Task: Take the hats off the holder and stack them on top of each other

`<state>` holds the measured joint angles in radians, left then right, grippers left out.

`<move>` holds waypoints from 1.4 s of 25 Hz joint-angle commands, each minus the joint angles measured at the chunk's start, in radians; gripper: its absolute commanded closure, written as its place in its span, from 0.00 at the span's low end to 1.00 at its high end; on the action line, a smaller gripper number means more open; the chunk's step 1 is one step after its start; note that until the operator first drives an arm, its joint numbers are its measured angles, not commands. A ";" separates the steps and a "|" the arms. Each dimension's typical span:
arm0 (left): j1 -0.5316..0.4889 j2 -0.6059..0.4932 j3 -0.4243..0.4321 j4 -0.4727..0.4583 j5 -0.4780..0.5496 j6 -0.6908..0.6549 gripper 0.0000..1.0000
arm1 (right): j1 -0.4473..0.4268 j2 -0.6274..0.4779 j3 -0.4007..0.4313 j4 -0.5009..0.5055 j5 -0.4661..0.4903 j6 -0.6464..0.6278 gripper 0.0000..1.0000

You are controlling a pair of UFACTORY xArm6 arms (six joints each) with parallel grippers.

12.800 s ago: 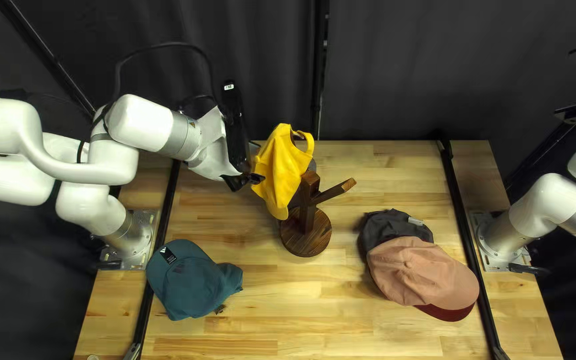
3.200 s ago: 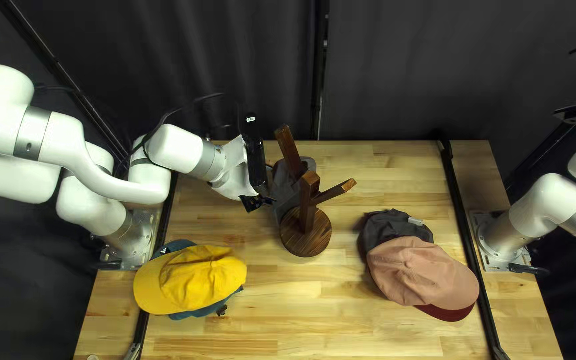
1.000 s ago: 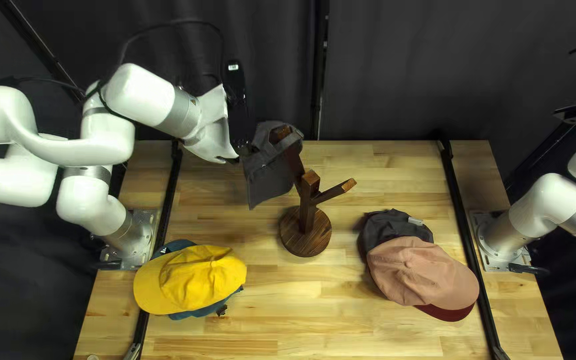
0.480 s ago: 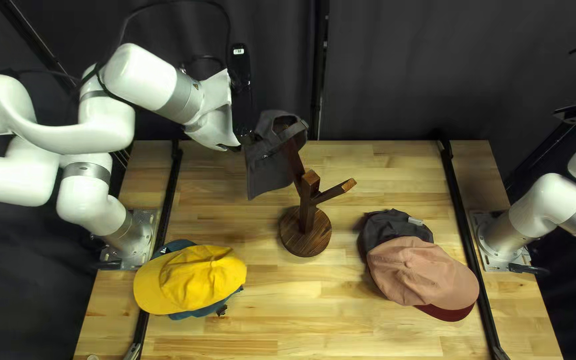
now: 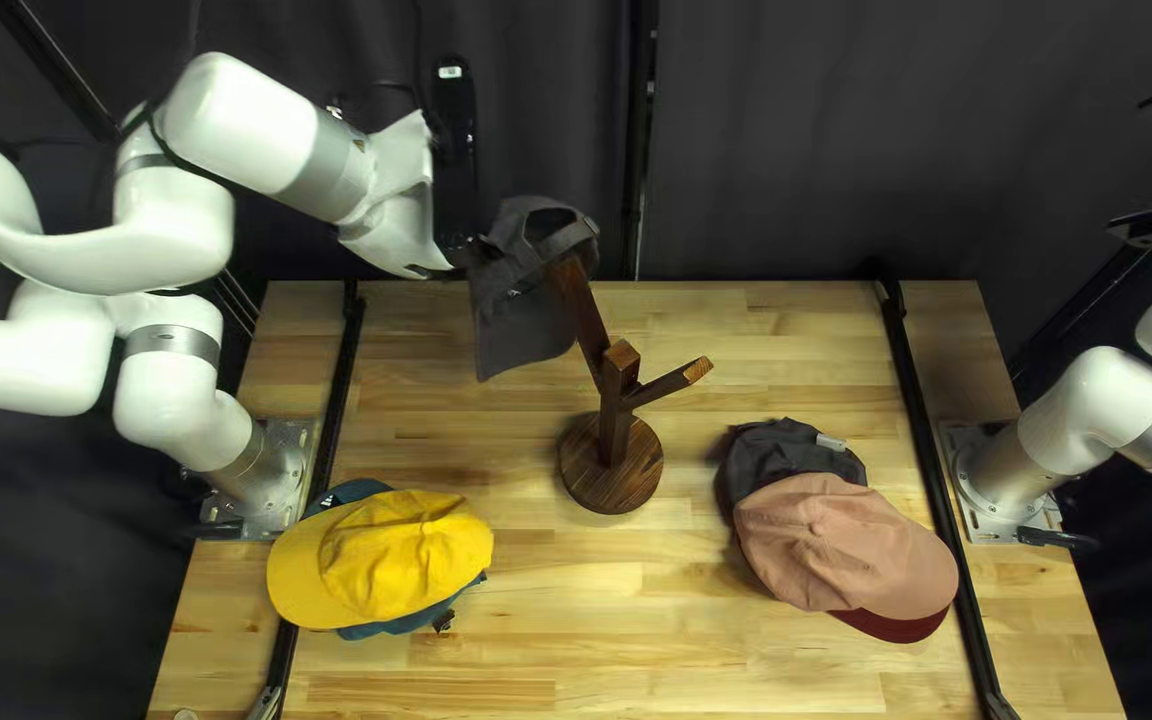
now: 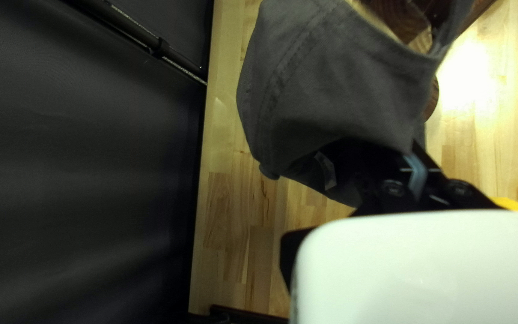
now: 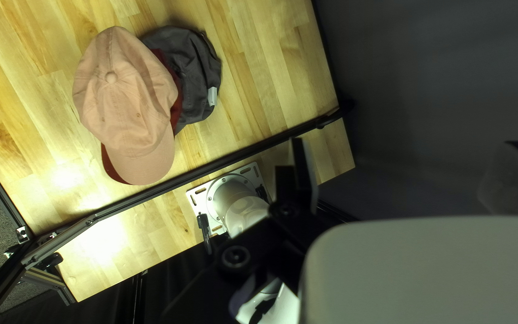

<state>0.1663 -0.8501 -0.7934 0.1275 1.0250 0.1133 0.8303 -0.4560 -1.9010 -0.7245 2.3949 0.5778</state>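
Grey cotton cap (image 6: 322, 81) with stitched panels hangs clamped by its edge in the left gripper (image 6: 378, 173), high at the tip of the one dark wooden holder (image 5: 616, 440). Two piles lie on the plank table (image 5: 786, 330): a yellow cap (image 5: 381, 555) over a teal cap (image 5: 381, 630), and a pink cap (image 5: 836, 545) over a charcoal cap (image 5: 781, 450), with maroon showing beneath. The right gripper (image 7: 292, 175) stands apart, off the table, holding nothing.

Noted matt, stitched cloth on the grey hat (image 5: 521, 310) at the stand (image 5: 612, 460) of dark stained wood; found the table (image 5: 636, 640) pale, smooth wood, the left arm (image 5: 236, 120) glossy white.
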 commanded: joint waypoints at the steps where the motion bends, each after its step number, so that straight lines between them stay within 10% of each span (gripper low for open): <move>1: 0.019 -0.041 -0.011 -0.009 0.047 0.029 1.00 | 0.000 0.000 0.000 0.000 0.000 0.000 0.00; 17: -0.120 -0.248 0.040 0.094 0.313 -0.134 1.00 | 0.000 0.000 0.000 0.000 0.000 0.000 0.00; 35: -0.842 -0.167 -0.037 0.263 0.799 -0.773 1.00 | 0.000 0.000 0.000 0.000 0.000 0.000 0.00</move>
<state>-0.6116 -1.0572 -0.8266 0.4084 1.7761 -0.5932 0.8303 -0.4560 -1.9010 -0.7245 2.3949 0.5778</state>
